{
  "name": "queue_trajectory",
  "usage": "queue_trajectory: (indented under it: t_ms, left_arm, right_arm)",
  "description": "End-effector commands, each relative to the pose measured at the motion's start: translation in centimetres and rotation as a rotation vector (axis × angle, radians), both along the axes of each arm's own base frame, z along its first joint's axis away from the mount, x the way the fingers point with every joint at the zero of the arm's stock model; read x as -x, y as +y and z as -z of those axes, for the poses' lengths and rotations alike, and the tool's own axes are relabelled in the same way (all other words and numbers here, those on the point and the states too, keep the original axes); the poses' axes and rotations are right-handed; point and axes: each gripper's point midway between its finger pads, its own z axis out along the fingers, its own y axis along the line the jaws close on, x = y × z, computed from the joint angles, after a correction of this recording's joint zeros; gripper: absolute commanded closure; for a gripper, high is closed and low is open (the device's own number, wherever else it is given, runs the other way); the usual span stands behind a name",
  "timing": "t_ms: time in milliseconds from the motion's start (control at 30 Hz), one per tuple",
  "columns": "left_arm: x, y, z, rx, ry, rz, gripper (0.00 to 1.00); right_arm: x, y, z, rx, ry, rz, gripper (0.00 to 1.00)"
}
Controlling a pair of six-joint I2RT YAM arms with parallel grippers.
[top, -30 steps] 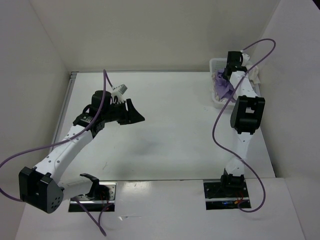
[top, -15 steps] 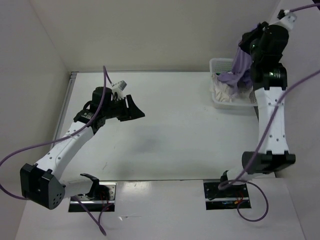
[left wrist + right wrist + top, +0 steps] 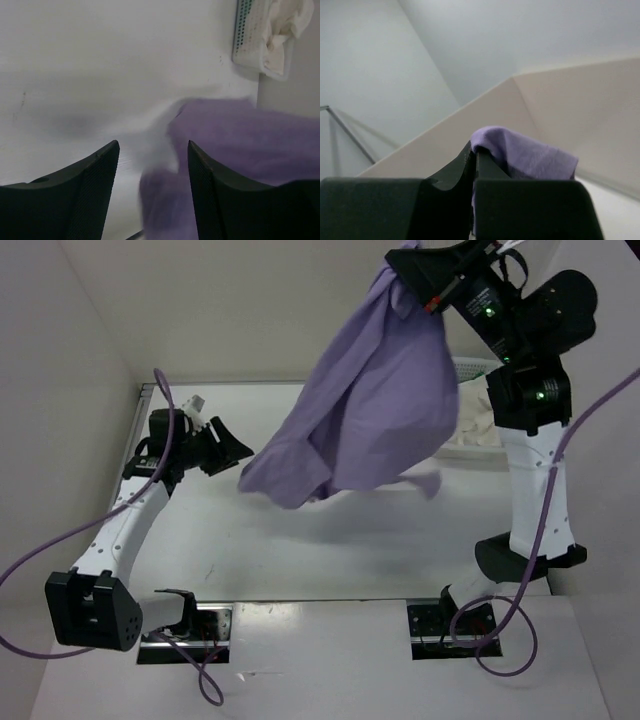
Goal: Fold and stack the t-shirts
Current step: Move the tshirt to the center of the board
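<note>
One lavender purple cloth shirt (image 3: 380, 410) hangs beside the white mesh basket (image 3: 478, 366), pinched high by my right gripper (image 3: 405, 268) to fall open; left gripper (image 3: 228, 445) spread.

1. Seen from above, the lavender shirt (image 3: 370, 390) covers the mesh basket's (image 3: 480, 367) left end, and the picture's upper edge crops the shirt.
2. The off-white shirt (image 3: 476, 426) inside the basket shows only partly.
3. In the left wrist view, the lavender shirt below the basket is smeared.

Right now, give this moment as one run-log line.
right gripper shut on lavender shirt, held high | left gripper open, empty | off-white shirt in basket
</note>
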Motion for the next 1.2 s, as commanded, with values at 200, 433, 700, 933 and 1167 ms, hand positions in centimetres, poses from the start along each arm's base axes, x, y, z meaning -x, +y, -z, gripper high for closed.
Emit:
queue_trajectory:
  t_ms: [200, 433, 700, 933, 1167]
  left_arm:
    - [-1.4, 6.5, -2.1, -0.022, -0.021, -0.165, 0.35]
    - [-1.4, 7.1, -2.6, -0.148, -0.046, -0.171, 0.35]
    - [-0.1, 5.4, -3.0, -0.188, -0.068, -0.126, 0.35]
    - [-0.5, 3.9, -4.4, -0.121, -0.105, -0.059, 0.35]
    - [-1.2, 2.3, -5.0, -0.052, -0.117, -0.008, 0.35]
  right_arm:
    - [-11.8, 4.0, 18.4, 0.169, 0.398, -0.016, 1.00]
    - [-19.4, 10.8, 28.0, 0.368, 0.569, 0.070, 0.99]
    - [-12.3, 23.3, 23.8, 0.353, 0.426, -0.096, 1.00]
    - [-9.7, 10.2, 14.4, 0.275, 0.284, 0.173, 1.00]
    - [-8.5, -4.2, 8.7, 0.184, 0.229, 0.346, 1.00]
